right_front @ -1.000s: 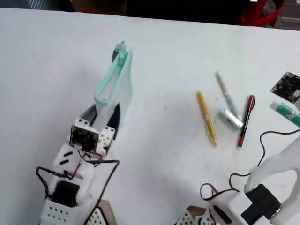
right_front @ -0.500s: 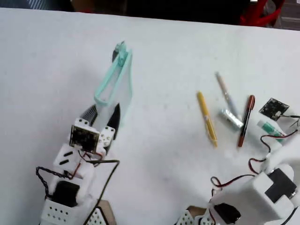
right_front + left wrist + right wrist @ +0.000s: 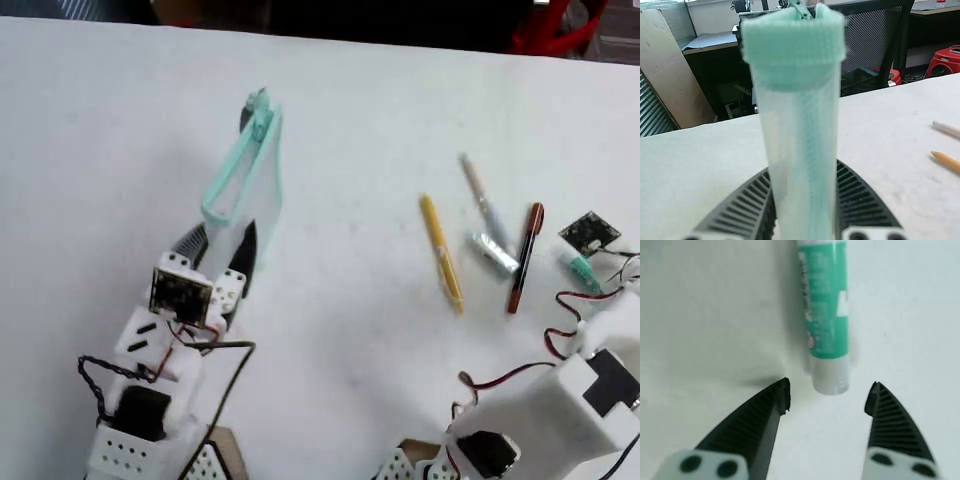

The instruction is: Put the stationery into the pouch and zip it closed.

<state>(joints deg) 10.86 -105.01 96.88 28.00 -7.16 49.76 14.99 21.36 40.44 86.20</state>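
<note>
**Ana:** What is the left end effector [image 3: 218, 242] doing?

**Ben:** It is squeezed tight on one end of the pouch [image 3: 245, 170]. The pouch is see-through with a green zip edge. It stands up on its side and stretches away from the end effector across the white desk [image 3: 350, 110].

**Ana:** And the right end effector [image 3: 829, 389]?

**Ben:** Its two fingers are wide apart and hold nothing. A green tube [image 3: 825, 305] lies flat on the desk, and its end is just in front of the gap.

**Ana:** Where are the other things?

**Ben:** Near the green tube lie a red pen [image 3: 524, 258], a small silver tube [image 3: 494, 253], a thin pen [image 3: 480, 200] and a yellow pen [image 3: 441, 252]. They are close together, well apart from the pouch.
</note>
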